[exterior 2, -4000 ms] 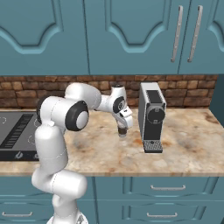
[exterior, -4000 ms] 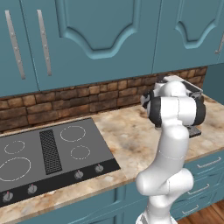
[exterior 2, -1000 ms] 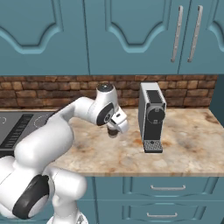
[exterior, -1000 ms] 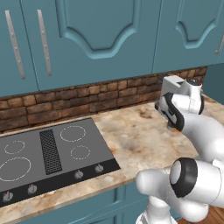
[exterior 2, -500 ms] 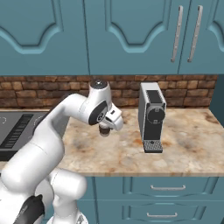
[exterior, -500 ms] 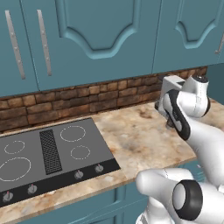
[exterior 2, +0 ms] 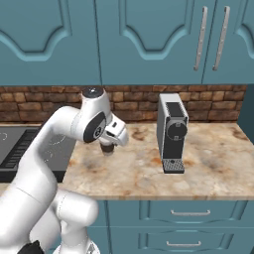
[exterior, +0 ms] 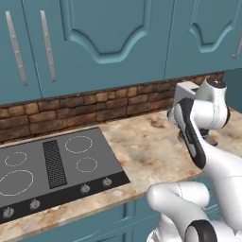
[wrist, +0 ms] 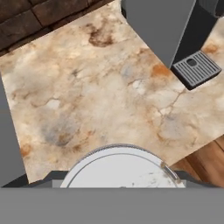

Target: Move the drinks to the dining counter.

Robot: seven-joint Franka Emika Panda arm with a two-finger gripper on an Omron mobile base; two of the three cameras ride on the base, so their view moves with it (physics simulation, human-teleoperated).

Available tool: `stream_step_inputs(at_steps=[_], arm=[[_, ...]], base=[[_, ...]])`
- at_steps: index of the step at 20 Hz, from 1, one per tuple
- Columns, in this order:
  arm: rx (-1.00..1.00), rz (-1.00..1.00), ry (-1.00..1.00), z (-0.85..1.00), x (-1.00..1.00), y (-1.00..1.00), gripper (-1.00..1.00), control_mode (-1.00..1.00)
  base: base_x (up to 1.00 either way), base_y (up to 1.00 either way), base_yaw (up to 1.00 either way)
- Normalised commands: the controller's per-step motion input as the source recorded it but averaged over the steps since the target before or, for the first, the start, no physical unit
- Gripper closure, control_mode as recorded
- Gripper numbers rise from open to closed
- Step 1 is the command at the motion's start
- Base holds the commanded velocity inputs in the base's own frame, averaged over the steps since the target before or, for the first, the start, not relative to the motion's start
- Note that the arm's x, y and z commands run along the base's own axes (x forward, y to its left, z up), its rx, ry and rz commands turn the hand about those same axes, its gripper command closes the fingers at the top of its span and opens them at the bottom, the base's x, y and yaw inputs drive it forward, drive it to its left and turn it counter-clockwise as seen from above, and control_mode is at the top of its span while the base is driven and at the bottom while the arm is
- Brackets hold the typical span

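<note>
Sitting at 6 o'clock in the hand view, the white-lidded cup (wrist: 122,168) is held between the end effector's (exterior 2: 107,148) closed-in fingers, lifted above the marble surface (wrist: 87,92). A grey coffee machine (exterior 2: 171,131) stands at 3 o'clock of it in the right base view; the black stovetop (exterior: 52,165) lies at 9 o'clock.

White-lidded cup (wrist: 122,168), mottled beige counter (wrist: 96,96)
</note>
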Motion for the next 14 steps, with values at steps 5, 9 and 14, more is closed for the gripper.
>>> stream_step_inputs(at_steps=[5,9,14], arm=[[-0.05,0.01,-0.09,0.39,-0.35,0.14,1.00,-1.00],[-0.06,0.00,-0.10,0.31,-0.32,0.16,1.00,-1.00],[-0.05,0.00,-0.09,0.31,-0.35,0.17,1.00,-1.00]], base=[[0.00,0.00,0.00],[0.00,0.00,0.00],[0.00,0.00,0.00]])
